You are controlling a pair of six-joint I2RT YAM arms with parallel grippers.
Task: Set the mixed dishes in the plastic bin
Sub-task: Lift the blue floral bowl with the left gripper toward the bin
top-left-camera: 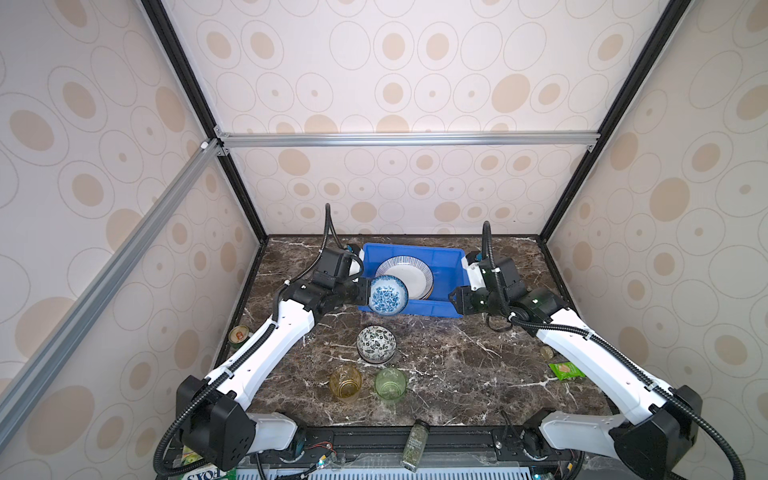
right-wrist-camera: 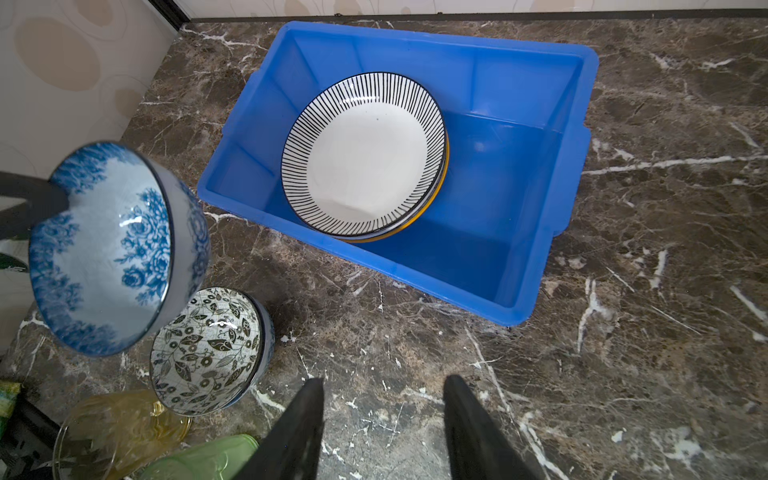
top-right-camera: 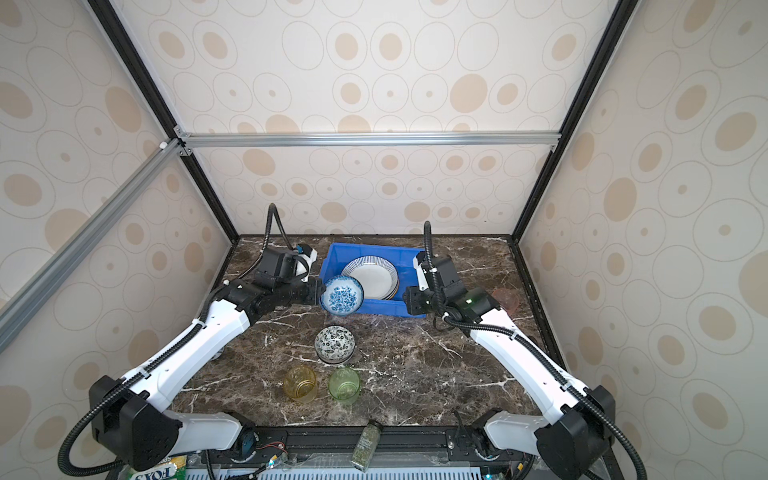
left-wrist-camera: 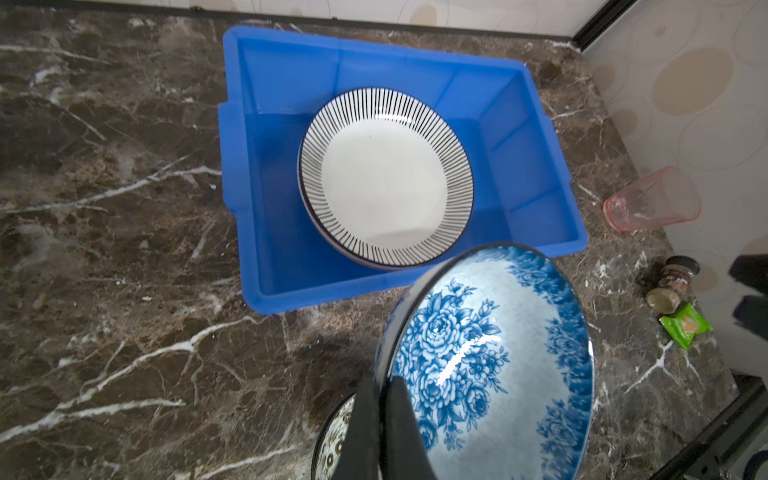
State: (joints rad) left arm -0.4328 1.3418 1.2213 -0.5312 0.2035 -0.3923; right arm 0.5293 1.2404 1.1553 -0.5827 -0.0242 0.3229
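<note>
Upside down, a "FOX'S" packet [top-right-camera: 156, 473].

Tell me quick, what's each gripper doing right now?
Left gripper: closed on the rim of the blue floral bowl.
Right gripper: open, holding nothing.

My desk [top-left-camera: 440, 399] is dark brown marble veined with white. At its left edge I see a small tin can [top-left-camera: 240, 335] with a reddish top. Near the right edge a small dark-lidded jar [left-wrist-camera: 671, 284] sits just beside a green snack packet [left-wrist-camera: 685, 325]. A spice jar [top-left-camera: 414, 445] of green herbs lies across the black rail [top-left-camera: 457, 440] at the near edge, lid toward the desk. Beige-oval wallpaper [top-left-camera: 415, 83] covers the walls, and an aluminium bar [top-left-camera: 407, 139] crosses the back one.
</note>
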